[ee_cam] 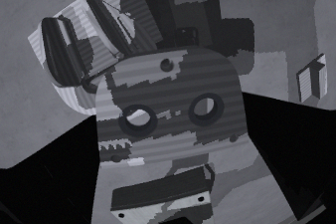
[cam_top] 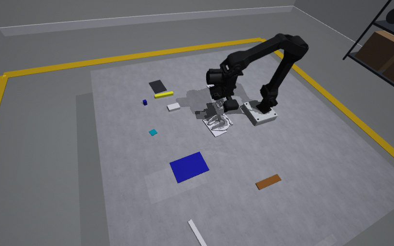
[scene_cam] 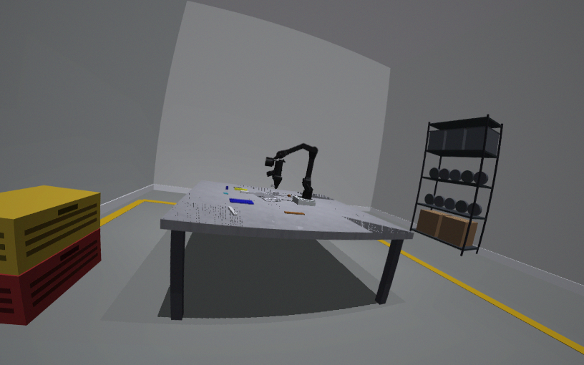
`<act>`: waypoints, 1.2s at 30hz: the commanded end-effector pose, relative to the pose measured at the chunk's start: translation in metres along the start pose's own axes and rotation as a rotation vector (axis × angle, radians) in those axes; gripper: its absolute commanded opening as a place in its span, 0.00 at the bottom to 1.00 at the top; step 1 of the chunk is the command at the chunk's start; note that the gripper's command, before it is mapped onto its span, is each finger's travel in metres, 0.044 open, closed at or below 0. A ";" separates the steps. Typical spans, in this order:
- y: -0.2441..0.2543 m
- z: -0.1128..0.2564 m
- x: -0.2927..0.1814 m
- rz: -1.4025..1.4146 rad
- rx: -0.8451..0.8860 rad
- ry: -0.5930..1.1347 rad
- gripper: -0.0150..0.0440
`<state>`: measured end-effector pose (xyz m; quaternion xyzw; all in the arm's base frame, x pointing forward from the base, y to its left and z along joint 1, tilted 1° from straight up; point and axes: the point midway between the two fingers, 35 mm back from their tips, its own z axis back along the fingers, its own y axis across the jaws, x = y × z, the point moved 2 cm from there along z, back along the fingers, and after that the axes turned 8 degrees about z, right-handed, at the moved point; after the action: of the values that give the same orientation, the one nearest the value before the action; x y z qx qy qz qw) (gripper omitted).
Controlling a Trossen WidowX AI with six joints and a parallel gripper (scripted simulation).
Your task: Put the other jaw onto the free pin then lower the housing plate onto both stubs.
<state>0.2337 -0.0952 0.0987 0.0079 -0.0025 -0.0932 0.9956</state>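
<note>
My gripper [cam_top: 223,102] [scene_cam: 276,183] [ee_cam: 168,111] is shut on the housing plate [cam_top: 218,104] [ee_cam: 169,88], a pale rounded plate with two large holes. The plate hangs above the table, between the black fingers. The white base [cam_top: 218,133] [ee_cam: 142,7] lies on the table, just toward the top camera from the plate. In the wrist view it is at the upper left, partly covered by the held plate. One jaw [ee_cam: 56,53] and another jaw [ee_cam: 97,18] show side by side on it. The pins and the mesh of the teeth are hidden or too small to tell.
A small pale piece [cam_top: 209,86] [ee_cam: 312,78] lies beyond the gripper. A white block [cam_top: 173,106], a yellow bar [cam_top: 163,94] and a dark pad [cam_top: 158,86] lie at the left. A blue sheet [cam_top: 189,167] lies nearer the camera. The robot's mount [cam_top: 261,117] is at the right.
</note>
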 end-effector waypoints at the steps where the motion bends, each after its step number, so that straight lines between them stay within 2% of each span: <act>1: 0.012 0.001 -0.002 0.069 0.002 -0.010 0.85; 14: 0.049 -0.001 -0.012 0.291 0.005 -0.010 0.85; 36: 0.049 -0.001 -0.012 0.309 0.005 -0.010 0.85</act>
<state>0.2308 -0.0447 0.0983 0.0091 -0.0059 0.0570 0.9983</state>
